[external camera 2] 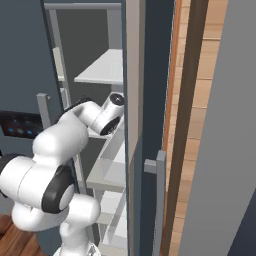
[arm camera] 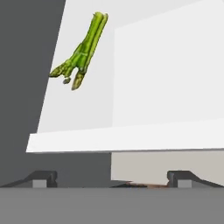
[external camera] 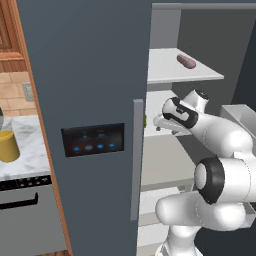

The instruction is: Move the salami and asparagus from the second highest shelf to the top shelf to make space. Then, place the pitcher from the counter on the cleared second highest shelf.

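Simulated kitchen, fridge door open, arm reaching inside. Salami (external camera: 186, 61) is being seen already lying on the top shelf (external camera: 200, 75), so that part is judged done. Asparagus (arm camera: 81, 52) is lying on the second highest shelf (arm camera: 78, 113), ahead of the gripper (arm camera: 113, 177), untouched. Fingers (arm camera: 43, 177) are being held wide apart with nothing between them. Pitcher (external camera: 8, 146) is waiting on the counter (external camera: 30, 150). Asparagus pickup is judged the step in hand; next, the gripper needs advancing over the stalk, then closing on it.
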Robot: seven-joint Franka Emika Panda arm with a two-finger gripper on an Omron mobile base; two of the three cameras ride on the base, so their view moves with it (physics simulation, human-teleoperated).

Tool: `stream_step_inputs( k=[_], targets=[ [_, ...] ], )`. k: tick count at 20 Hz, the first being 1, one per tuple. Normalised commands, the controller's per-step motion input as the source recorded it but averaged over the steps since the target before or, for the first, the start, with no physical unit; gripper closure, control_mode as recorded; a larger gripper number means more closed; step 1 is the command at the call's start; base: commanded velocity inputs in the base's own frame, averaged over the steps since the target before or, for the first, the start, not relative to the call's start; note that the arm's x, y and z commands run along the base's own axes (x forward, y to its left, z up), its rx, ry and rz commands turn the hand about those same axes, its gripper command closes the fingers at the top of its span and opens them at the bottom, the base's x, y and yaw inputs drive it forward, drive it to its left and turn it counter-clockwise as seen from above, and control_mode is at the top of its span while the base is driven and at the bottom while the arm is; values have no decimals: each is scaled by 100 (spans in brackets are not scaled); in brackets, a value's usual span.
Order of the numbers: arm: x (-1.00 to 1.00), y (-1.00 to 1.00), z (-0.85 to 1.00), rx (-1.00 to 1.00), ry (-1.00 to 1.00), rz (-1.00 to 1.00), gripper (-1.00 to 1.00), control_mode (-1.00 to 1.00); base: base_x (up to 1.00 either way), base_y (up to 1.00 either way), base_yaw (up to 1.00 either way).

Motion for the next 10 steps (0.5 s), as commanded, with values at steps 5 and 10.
stream_step_inputs(
  k=[5, 10],
  targets=[
    [20, 9, -1, 8, -4, 0, -100, -100, 0, 0, 0],
    [26, 13, 0, 4, -1, 0, -100, -100, 0, 0, 0]
  ],
)
